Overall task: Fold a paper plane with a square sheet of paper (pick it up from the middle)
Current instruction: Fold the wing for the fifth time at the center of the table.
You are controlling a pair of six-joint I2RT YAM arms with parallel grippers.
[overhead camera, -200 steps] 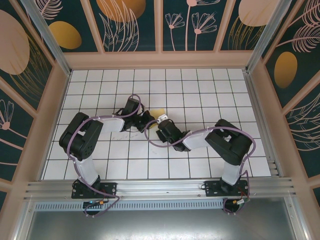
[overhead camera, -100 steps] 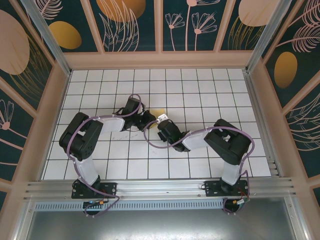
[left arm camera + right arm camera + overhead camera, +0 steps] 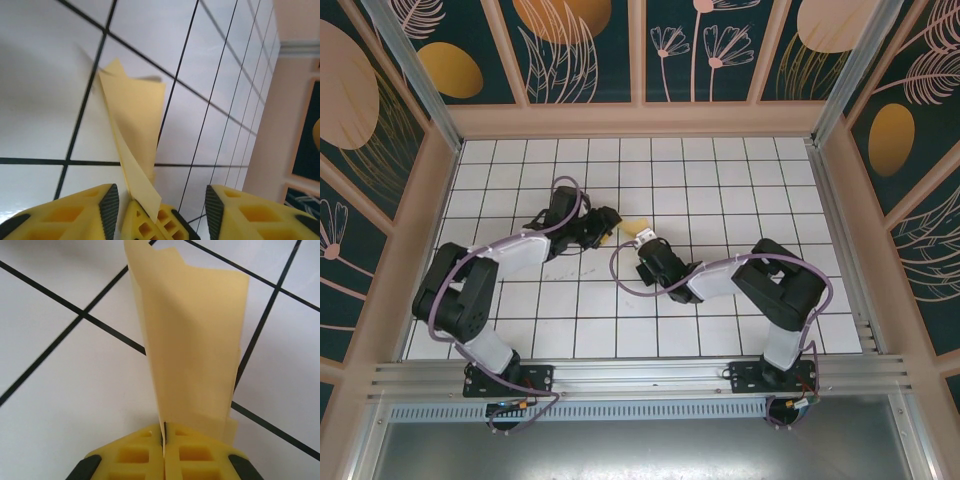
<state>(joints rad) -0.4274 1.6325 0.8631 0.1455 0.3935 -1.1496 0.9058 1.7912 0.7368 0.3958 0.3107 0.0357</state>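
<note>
Handover: left hand (image 3: 162, 202) has released the half-folded paper sheet (image 3: 195, 340), now clenched in right hand (image 3: 164, 440), likely freeing left for creasing.

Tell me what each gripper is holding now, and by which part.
The right gripper is shut on the folded pale-yellow sheet of paper, pinching its narrower end. The left gripper stands open and holds nothing.

Robot test cell — a lab rig. White gridded surface (image 3: 720, 180) boxed in by leaf-printed panels (image 3: 590, 50). Left arm (image 3: 455, 295) and right arm (image 3: 785, 285) bolted to an aluminium rail (image 3: 640, 375).
</note>
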